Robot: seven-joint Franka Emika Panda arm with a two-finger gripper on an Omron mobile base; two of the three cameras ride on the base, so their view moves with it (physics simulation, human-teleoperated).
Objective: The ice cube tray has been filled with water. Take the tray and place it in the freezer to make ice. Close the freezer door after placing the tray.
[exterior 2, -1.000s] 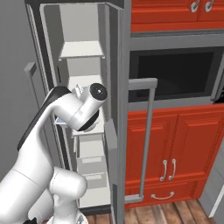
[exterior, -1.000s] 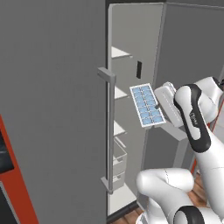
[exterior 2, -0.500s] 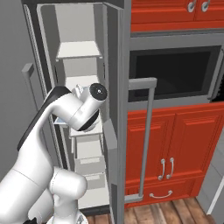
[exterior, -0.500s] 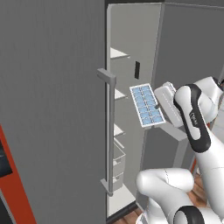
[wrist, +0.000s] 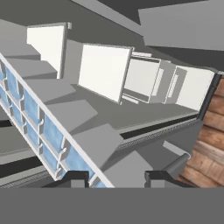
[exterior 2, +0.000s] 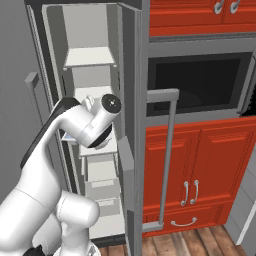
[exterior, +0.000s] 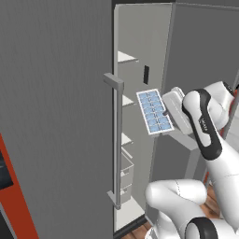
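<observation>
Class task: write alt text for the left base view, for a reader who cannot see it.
A white robot arm's pincer holds a flat white ice cube tray with pale blue cells, tilted steeply, before the open grey freezer's white shelves. A grey door with its bar handle stands closed at left.

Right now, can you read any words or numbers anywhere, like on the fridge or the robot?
Robot arm: a small dark marking runs along it, too blurred to read.
Freezer, ice cube tray, red cabinets: no words, numbers or signs.
</observation>
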